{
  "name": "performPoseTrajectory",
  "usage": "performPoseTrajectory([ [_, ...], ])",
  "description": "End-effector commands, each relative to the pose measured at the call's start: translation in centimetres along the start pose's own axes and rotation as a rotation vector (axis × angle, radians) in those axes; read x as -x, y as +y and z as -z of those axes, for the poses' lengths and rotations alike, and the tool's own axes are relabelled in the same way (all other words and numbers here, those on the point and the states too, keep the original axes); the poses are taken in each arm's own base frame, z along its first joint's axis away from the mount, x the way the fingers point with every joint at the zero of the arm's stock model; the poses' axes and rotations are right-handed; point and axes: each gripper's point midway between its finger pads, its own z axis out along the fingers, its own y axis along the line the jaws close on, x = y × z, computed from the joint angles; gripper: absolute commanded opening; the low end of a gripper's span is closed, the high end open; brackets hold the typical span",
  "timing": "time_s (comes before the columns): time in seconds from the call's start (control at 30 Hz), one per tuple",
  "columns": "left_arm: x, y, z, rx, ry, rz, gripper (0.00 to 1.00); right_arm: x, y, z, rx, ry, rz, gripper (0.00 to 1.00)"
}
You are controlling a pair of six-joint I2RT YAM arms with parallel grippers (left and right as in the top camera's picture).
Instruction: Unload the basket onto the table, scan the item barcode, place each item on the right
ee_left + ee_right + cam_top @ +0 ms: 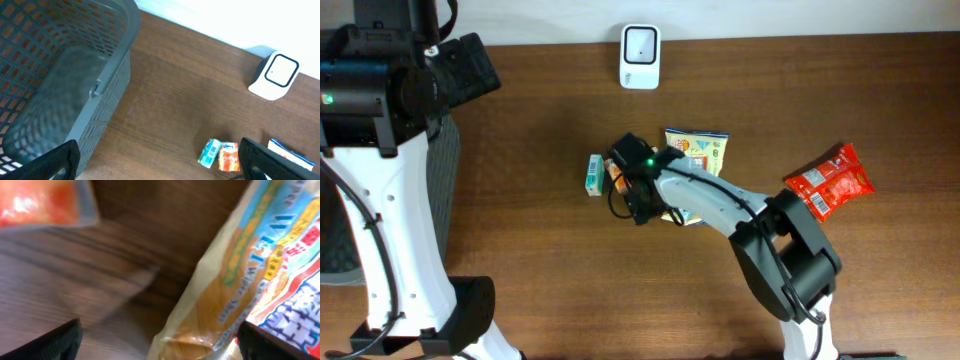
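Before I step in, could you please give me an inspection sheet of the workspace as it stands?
Surface: brown wooden table; no spills seen.
Job's things: white scanner near the table's top edge in the overhead view; small teal-and-white carton, orange-and-white packet, wet wipes pack and red snack packet lying flat.
Clutter: grey mesh basket at the left side.
Grippers: left gripper open, holding nothing, beside the basket; right gripper open, low over the wet wipes pack.
Cables: black cable looped at the right wrist.
Surroundings: pale wall strip beyond the table.
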Motion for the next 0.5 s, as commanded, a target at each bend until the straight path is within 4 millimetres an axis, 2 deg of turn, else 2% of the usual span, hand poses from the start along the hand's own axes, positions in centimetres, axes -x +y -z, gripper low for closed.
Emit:
performPoseTrajectory([
  [0.0,0.0,0.1,0.0,0.007,-0.002,-0.012,0.99,-2.5,-3.6,-1.4,-0.199,0.039,-0.043,0.92],
  [0.1,0.0,0.1,-0.1,0.007,-0.002,-0.012,0.99,-2.3,-3.6,-1.1,-0.199,0.035,-0.044,0.34],
  [0.13,0.0,0.1,-0.1,0.007,-0.002,-0.012,0.99,-1.8,-3.6,-0.8,-0.196,0.025,-0.048,0.23],
  [0.17,0.0,0.1,-0.1,0.007,-0.002,-0.012,0.99,-1.2,-3.7,-0.3,-0.203,0.013,-0.051,0.07],
  [0.27,0.0,0.1,-0.1,0.007,-0.002,-0.012,0.99,0.9,-3.6,2.1,-0.184,-0.014,-0.064,0.04],
  [0.37,0.0,0.1,0.0,0.007,-0.002,-0.012,0.99,4.0,-3.9,6.5,-0.069,-0.028,-0.121,0.04],
  [0.4,0.0,0.1,-0.1,0.007,-0.002,-0.012,0.99,5.1,-4.0,8.1,0.052,-0.021,-0.169,0.04],
  [0.47,0.0,0.1,-0.1,0.007,-0.002,-0.012,0.99,7.1,-3.0,10.6,0.408,-0.022,-0.165,0.04],
])
